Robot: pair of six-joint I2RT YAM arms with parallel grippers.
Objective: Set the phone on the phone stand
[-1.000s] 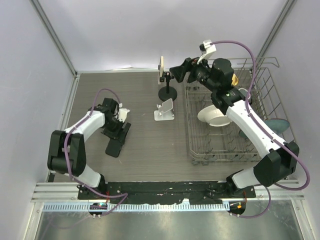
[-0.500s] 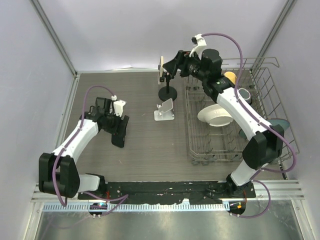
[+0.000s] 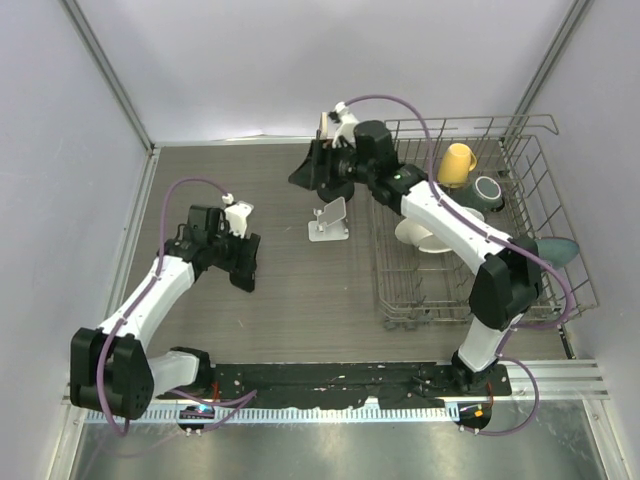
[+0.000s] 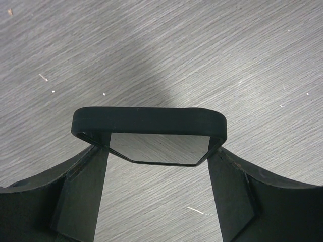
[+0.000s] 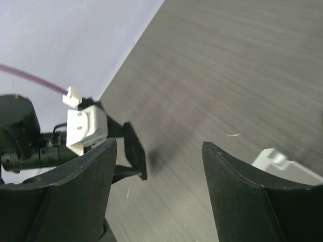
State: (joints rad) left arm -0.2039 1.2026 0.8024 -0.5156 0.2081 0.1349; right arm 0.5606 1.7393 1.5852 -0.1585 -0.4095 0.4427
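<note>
The black phone (image 3: 244, 264) is held edge-up in my left gripper (image 3: 236, 256), a little above the table at mid-left. In the left wrist view the phone (image 4: 149, 122) spans the gap between both fingers, with the gripper (image 4: 154, 151) shut on its sides. The white phone stand (image 3: 330, 221) sits at the table's centre, to the right of the phone, and its corner shows in the right wrist view (image 5: 282, 165). My right gripper (image 3: 306, 172) is open and empty, hovering behind and left of the stand. The right wrist view (image 5: 159, 151) shows the phone (image 5: 135, 151) fairly close, at the left.
A wire dish rack (image 3: 400, 300) fills the right side and holds a yellow mug (image 3: 458, 160), a white bowl (image 3: 428, 236) and a grey cup (image 3: 488, 190). A beige object on a black post (image 3: 323, 122) stands at the back, mostly hidden by my right arm.
My left gripper has lifted the phone off the table and carried it slightly right. My right arm has swung left from above the rack to the back centre.
</note>
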